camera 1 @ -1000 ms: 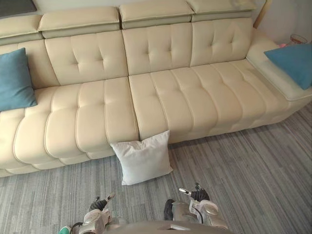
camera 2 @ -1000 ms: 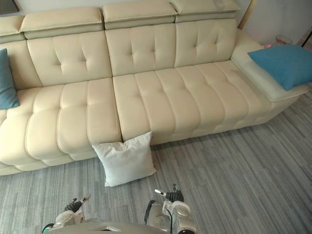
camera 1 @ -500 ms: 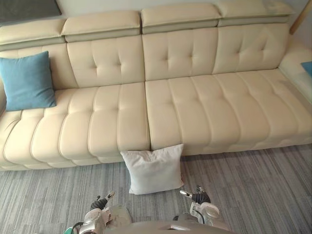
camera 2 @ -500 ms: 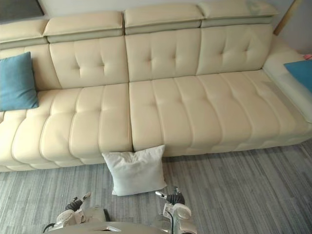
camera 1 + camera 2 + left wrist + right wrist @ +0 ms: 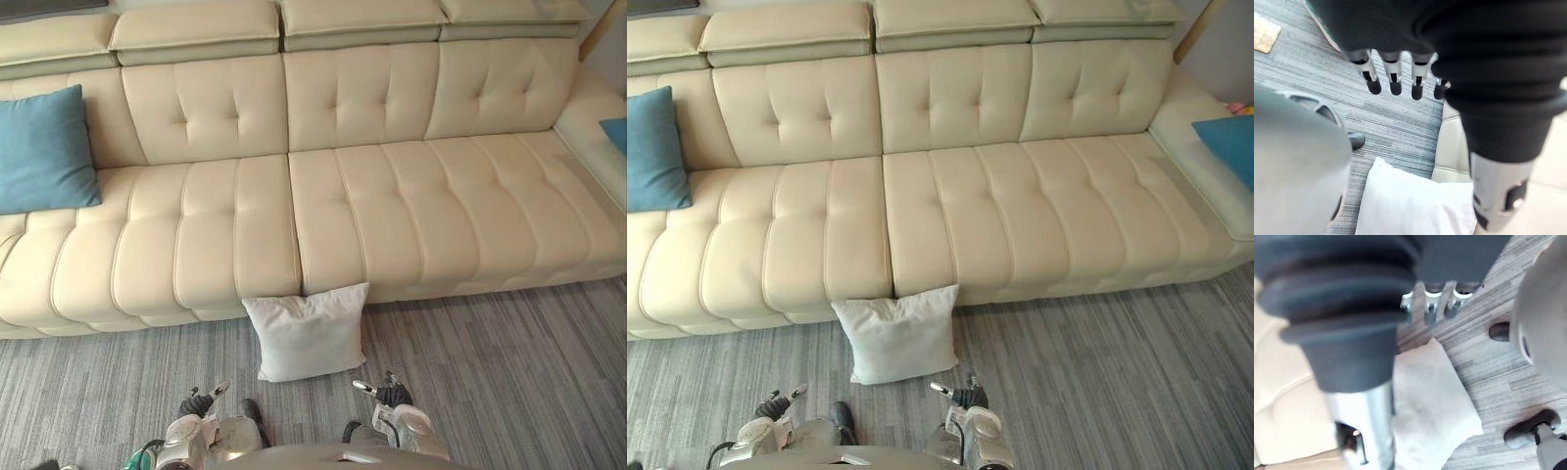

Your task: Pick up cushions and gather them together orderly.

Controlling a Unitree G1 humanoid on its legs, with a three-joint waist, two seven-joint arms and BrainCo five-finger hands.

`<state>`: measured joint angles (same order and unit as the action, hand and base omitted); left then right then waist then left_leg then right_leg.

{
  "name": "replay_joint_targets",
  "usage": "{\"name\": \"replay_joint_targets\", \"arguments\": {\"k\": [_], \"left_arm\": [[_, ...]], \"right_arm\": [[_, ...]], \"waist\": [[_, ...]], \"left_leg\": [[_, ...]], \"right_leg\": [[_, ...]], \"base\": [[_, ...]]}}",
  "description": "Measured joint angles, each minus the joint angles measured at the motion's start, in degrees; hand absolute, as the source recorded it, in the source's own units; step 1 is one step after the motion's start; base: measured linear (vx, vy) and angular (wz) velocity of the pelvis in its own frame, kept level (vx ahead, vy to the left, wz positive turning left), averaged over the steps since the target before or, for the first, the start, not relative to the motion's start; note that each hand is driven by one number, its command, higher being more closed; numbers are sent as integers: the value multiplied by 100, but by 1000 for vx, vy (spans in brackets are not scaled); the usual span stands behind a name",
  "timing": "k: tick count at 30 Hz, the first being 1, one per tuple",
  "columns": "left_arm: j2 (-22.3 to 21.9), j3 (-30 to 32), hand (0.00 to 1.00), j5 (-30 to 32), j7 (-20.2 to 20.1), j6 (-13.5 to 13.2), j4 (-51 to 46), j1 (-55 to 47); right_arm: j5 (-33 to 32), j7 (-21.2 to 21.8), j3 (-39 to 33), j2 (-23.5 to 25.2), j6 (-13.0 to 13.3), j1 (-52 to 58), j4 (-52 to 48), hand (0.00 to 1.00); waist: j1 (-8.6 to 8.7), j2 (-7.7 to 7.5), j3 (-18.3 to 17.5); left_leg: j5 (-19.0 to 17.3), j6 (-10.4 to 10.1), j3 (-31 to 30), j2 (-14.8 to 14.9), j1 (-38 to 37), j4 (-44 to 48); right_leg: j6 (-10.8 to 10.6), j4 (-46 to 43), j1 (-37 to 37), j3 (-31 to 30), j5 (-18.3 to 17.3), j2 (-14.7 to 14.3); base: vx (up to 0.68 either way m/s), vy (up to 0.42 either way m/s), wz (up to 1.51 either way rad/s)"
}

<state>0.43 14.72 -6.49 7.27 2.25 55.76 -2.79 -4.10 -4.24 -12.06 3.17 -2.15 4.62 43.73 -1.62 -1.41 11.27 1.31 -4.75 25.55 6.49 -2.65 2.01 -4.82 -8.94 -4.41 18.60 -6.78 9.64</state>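
White cushion [image 5: 306,333] stood on the floor [image 5: 509,372], leaning against the sofa [image 5: 392,196] front below its centre seam. One blue cushion [image 5: 44,147] sat on the sofa's left seat, a second blue cushion [image 5: 1229,142] at its right end. Left hand [image 5: 199,403] and right hand [image 5: 392,395] hung before the sofa, fingers [image 5: 1393,81] released, holding nothing.

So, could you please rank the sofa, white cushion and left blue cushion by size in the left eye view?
1. Sofa.
2. The white cushion and blue cushion look about equal; the blue one is farther away, so unranked.
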Motion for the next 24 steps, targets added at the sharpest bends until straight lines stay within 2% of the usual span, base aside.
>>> {"name": "replay_joint_targets", "arguments": {"k": [4,10,13,14,15,16,17,18,19,20,21,24], "left_arm": [[29,-7,0,11,-1,0,39,-25],[100,-19,0,4,-15,0,106,-18],[123,-19,0,-11,-16,-4,104,-11],[115,-24,0,-15,-16,-8,100,-7],[134,-99,0,-9,-11,13,129,-9],[140,-143,0,-9,-15,32,134,-10],[113,-135,0,-12,-26,36,120,-19],[131,-125,0,-13,-24,41,103,-9],[135,-125,0,-13,-19,41,101,-12],[140,-126,0,-12,-19,37,98,-15],[141,-127,0,-11,-16,38,102,-11],[160,-134,0,-12,-16,40,123,-27]], "right_arm": [[0,3,11,-55,10,-39,220,0],[1,5,14,-159,-5,-93,464,0],[7,6,14,-161,-30,-94,474,0],[8,9,19,-170,-36,-78,455,0],[7,19,52,-256,-28,-126,383,0],[8,19,71,-262,-24,-118,320,0],[7,18,70,-288,-20,-74,177,0],[7,17,70,-319,2,-50,158,0],[6,17,69,-314,-1,-13,161,0],[6,16,69,-313,4,-1,169,0],[6,16,65,-319,10,-8,169,0],[5,13,-2,-325,48,-5,236,0]], "waist": [[-20,-69,-70],[-47,-142,-115],[-83,-196,-113],[-116,-204,-113],[-33,-108,-54],[24,-84,-45],[34,-8,6],[31,-17,15],[23,-35,16],[5,-45,14],[18,-44,13],[89,-60,0]], "left_leg": [[354,15,11,-99,-303,-651],[356,25,65,-245,-351,-656],[139,180,37,-437,-367,-653],[-2,292,-205,-608,-411,-654],[-83,318,-289,-560,-453,-580],[-158,357,-330,-520,-438,-465],[-324,417,-404,-385,-447,-234],[-458,453,-501,-262,-452,-36],[-476,467,-514,-234,-461,-20],[-486,463,-534,-183,-473,-37],[-500,454,-543,-174,-475,-45],[-566,347,-664,-249,-440,-46]], "right_leg": [[18,123,-37,-68,67,-95],[28,178,-31,-257,103,-12],[-26,-78,141,-390,22,235],[-84,-417,257,-483,-13,368],[4,-1406,637,-654,84,419],[90,-1737,779,-696,187,426],[174,-2427,1070,-782,477,431],[209,-2941,1369,-835,379,412],[199,-3004,1432,-805,260,408],[88,-2910,1561,-658,46,418],[93,-2573,1638,-552,27,428],[46,-1067,1601,-600,271,351]], "base": [[-66,-5,-5],[-40,49,-8],[-6,136,-22],[-13,134,-43],[-34,111,-27],[-48,79,5],[0,75,34],[57,55,32],[93,26,31],[77,6,20],[95,-15,19],[164,-98,23]]}}
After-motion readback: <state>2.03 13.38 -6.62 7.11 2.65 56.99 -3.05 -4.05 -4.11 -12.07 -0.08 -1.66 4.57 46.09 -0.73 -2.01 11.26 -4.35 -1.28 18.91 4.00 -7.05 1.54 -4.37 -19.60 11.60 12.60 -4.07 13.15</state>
